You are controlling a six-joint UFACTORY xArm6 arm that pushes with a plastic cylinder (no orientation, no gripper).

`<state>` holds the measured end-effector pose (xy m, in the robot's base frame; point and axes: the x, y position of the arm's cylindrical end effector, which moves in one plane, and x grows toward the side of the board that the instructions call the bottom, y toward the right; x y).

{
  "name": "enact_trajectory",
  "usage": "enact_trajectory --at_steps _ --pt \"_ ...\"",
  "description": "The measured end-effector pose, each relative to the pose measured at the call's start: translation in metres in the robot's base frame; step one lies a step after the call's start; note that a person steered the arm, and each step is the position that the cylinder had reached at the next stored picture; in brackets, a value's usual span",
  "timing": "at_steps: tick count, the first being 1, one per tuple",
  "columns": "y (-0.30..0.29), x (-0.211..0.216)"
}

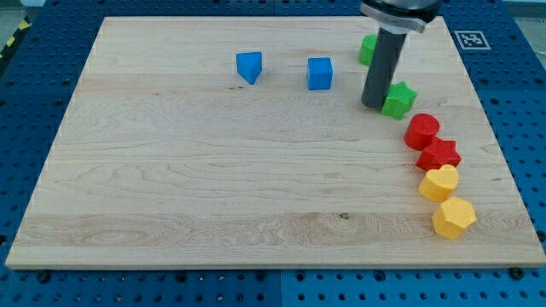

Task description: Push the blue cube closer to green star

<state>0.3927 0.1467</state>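
Here we see a pale wooden board (213,170) from above and slightly in front, with our arm's dark rod coming down from the view's top right. Our tip (373,104) rests on the board; it is a plain rod with no jaws, so nothing opens or closes, and it holds nothing.

Just beside our tip, toward the view's right, sits the green star (398,99), touching the rod or very nearly so; we cannot tell which. Behind the rod, toward the view's top, a second green block (367,49) is partly hidden, its shape unclear.

The blue cube (320,73) stands near our tip, toward the view's left and a little toward the top, clearly apart from it. Further left lies a blue wedge-like block (249,66).

Below and right of our tip a curved row runs downward: a red round block (421,130), a red star-like block (438,154), a yellow block (439,182) and a yellow hexagonal block (453,217).

We judge the push has not yet started: our tip stands between cube and star, on the wrong side. The next move calls for circling to the cube's left side without nudging either, then pushing it rightward and slightly down toward the star.
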Motion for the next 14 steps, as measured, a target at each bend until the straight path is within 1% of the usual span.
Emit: enact_trajectory --at_steps 1,2,3,4,5,6,9,10,12,13,14 --pt "0.009 0.0" --pt "0.006 0.004" --pt "-0.033 0.016" --pt "-0.093 0.017" --pt "-0.144 0.011" --pt "-0.163 -0.01" --pt "-0.158 -0.059" --pt "-0.139 -0.058" --pt "-0.062 -0.058" --pt "-0.049 -0.048" --pt "-0.049 -0.029"
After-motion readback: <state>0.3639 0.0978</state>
